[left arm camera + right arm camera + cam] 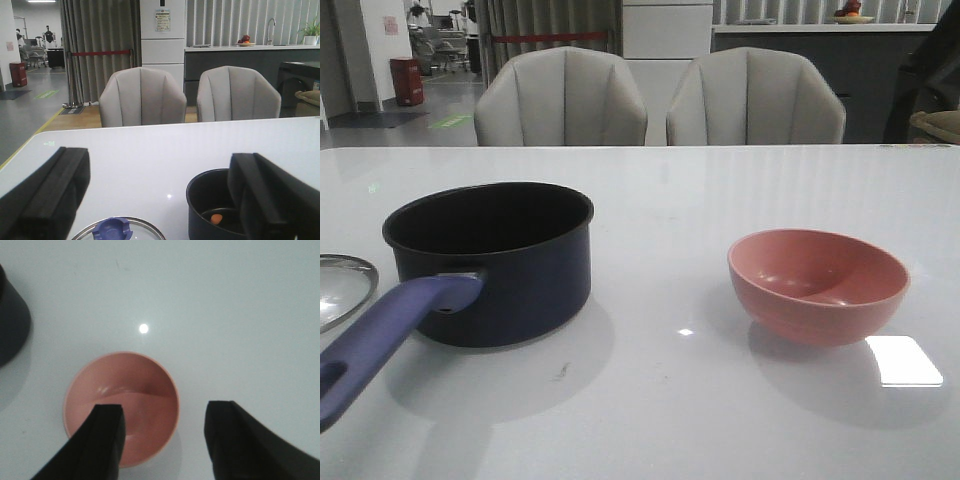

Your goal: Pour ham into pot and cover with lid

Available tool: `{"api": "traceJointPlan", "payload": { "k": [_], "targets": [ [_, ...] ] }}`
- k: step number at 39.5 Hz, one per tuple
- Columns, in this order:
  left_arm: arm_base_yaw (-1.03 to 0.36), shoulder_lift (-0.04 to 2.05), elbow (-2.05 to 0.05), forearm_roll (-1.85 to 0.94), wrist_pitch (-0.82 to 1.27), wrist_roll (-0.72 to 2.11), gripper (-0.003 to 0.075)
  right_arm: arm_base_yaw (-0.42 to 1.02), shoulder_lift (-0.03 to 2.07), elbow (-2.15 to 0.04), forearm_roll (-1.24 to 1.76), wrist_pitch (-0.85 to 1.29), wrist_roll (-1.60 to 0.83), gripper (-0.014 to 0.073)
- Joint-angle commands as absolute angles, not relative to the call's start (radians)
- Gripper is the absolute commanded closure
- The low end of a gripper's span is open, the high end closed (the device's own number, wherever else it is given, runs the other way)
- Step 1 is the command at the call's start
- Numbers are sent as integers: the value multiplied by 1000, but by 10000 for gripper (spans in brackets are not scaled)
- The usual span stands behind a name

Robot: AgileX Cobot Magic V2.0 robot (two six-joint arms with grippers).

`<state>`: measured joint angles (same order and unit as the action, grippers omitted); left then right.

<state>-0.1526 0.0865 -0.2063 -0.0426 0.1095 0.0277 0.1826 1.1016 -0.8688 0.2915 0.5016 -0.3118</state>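
Observation:
The dark navy pot [490,262] stands on the left of the white table, its purple-blue handle [390,325] pointing toward me. In the left wrist view one orange-pink ham chunk [216,218] lies on the bottom of the pot [207,200]. The glass lid [340,285] lies flat just left of the pot, and its blue knob [112,229] shows between the fingers. My left gripper [159,160] hangs open above the lid and holds nothing. My right gripper [166,410] is open over the rim of the pink bowl [135,390], which looks empty. Only part of my right gripper shows in the front view.
The pink bowl [817,285] sits on the right side of the table [670,200]. Two grey chairs [560,98] stand behind the far edge. The pot's edge [10,325] shows beside the bowl in the right wrist view.

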Motion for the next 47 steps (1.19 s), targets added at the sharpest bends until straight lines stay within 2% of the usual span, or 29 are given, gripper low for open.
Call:
{"api": "traceJointPlan", "payload": {
  "k": [1, 11, 20, 25, 31, 33, 35, 39, 43, 47],
  "targets": [
    [-159, 97, -236, -44, 25, 24, 117, 240, 934, -806, 314, 335, -326, 127],
    [-159, 97, -236, -44, 25, 24, 117, 366, 581, -595, 313, 202, -326, 127],
    [-159, 97, -236, -44, 25, 24, 116, 379, 286, -352, 313, 24, -326, 127],
    [-159, 97, -236, -44, 25, 24, 116, 379, 186, -226, 313, 0, -326, 127],
    [-159, 97, -236, -44, 23, 24, 116, 379, 167, -179, 313, -26, -325, 132],
    [-159, 97, -236, -44, 12, 24, 116, 379, 167, -175, 313, -19, -325, 158],
    [-159, 97, -236, -44, 0, 24, 116, 379, 167, -175, 313, 0, -325, 225],
    [-159, 97, -236, -44, 8, 24, 116, 379, 167, -175, 313, 34, -325, 478],
    [-159, 97, -236, -42, 21, 24, 117, 379, 167, -175, 313, 40, -325, 424],
    [-159, 97, -236, -28, 26, 24, 117, 379, 167, -175, 313, 43, -325, 428]
  ]
}}
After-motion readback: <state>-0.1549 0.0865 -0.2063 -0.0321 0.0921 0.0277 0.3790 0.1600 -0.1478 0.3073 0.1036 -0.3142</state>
